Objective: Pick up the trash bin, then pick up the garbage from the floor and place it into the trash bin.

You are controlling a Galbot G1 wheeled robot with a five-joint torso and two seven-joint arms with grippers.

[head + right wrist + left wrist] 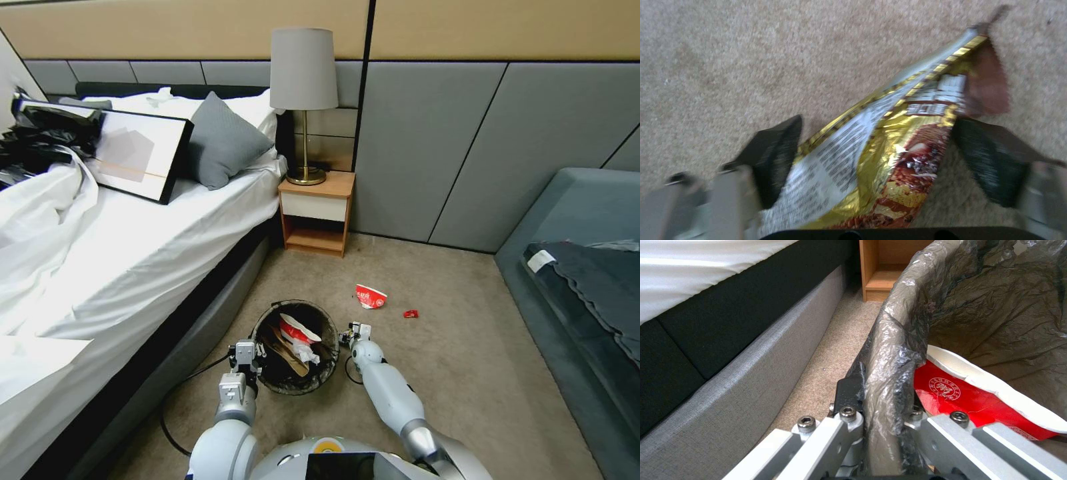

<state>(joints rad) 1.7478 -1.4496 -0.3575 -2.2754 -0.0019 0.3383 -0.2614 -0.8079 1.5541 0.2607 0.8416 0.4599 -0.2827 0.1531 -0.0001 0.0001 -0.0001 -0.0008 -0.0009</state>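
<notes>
Head view: my left gripper (245, 351) clamps the trash bin (295, 347) rim at lower centre. My right gripper (871, 156), jaws apart around a gold snack wrapper (880, 146), looks mid-pickup; closing comes next.

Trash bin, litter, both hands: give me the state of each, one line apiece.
trash bin: upright, liner over rim, partly filled, gripped at the rim.
left hand: shut on the bin's rim.
right hand: beside the bin, fingers apart around a gold wrapper.
red-and-white wrapper: crumpled on the carpet.
small red scrap: on the carpet.
</notes>
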